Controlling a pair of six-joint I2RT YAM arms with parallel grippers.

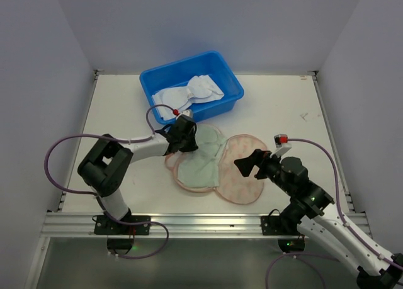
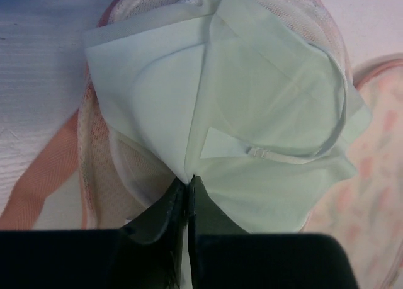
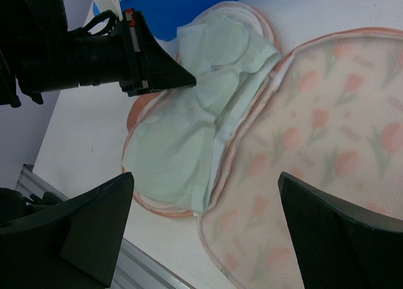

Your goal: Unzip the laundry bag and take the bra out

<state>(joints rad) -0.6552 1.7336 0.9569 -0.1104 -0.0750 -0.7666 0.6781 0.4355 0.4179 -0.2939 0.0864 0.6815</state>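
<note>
The laundry bag (image 1: pixel 244 175) lies unzipped and spread flat, its floral flap (image 3: pixel 327 113) folded out to the right and its mesh half (image 2: pixel 126 163) on the left. On that mesh half rests the pale mint bra (image 1: pixel 204 162), also in the wrist views (image 2: pixel 252 100) (image 3: pixel 182 138). My left gripper (image 2: pixel 187 182) is shut on the bra's left side, and the fabric bunches into its tips (image 1: pixel 187 135). My right gripper (image 3: pixel 204 175) hangs open over the bag's floral flap, holding nothing.
A blue bin (image 1: pixel 234 87) stands just behind the bag with a white garment (image 1: pixel 189 94) inside; its corner (image 3: pixel 176 5) shows behind the left gripper. The aluminium rail (image 1: pixel 189 225) runs along the near table edge.
</note>
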